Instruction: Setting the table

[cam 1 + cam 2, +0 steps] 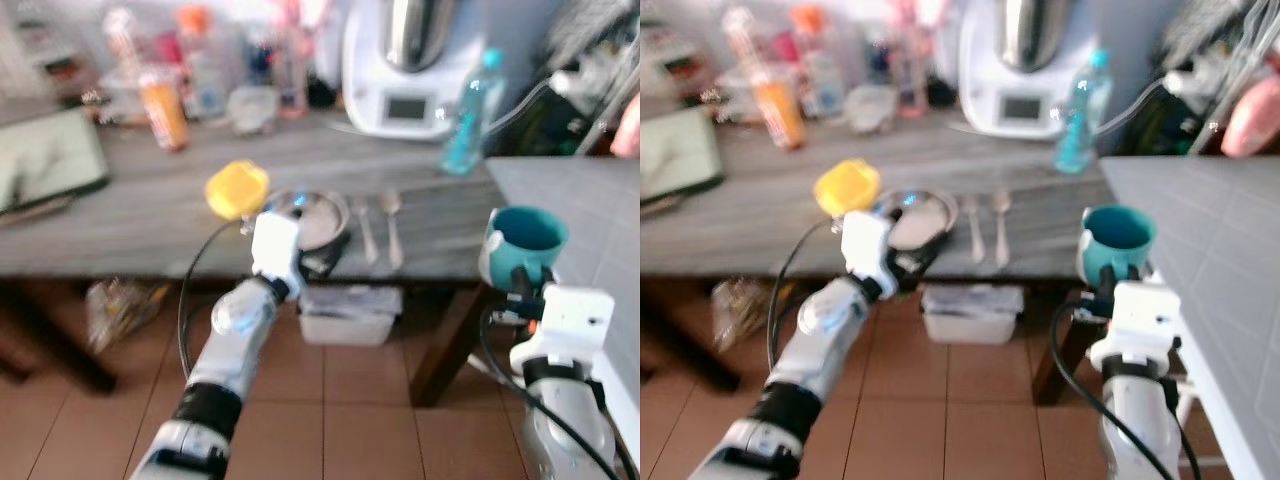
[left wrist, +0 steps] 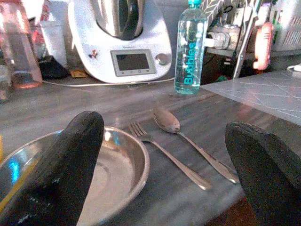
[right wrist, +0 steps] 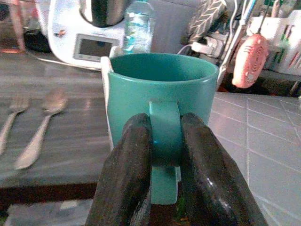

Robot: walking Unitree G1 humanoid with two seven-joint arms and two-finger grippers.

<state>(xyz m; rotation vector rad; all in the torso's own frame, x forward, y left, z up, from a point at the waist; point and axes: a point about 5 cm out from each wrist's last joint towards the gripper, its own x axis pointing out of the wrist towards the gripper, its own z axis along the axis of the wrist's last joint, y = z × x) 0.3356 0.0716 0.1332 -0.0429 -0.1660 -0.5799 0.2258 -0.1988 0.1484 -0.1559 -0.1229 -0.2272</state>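
My right gripper (image 3: 164,155) is shut on the handle of a teal mug (image 1: 522,243), held upright in the air off the wooden table's right front corner. A steel plate (image 1: 310,217) lies near the table's front edge, with a fork (image 1: 366,230) and a spoon (image 1: 391,222) side by side to its right. My left gripper (image 1: 325,258) stands open at the plate's near rim; one of its fingers (image 2: 61,165) reaches over the rim of that plate (image 2: 113,165). A yellow cup (image 1: 237,189) sits left of the plate.
A white kitchen machine (image 1: 408,65), a water bottle (image 1: 468,112), an orange bottle (image 1: 163,108) and jars crowd the table's back. A tablet-like board (image 1: 45,160) lies at left. A grey tiled counter (image 1: 585,215) stands to the right. Under the table sits a white box (image 1: 348,313).
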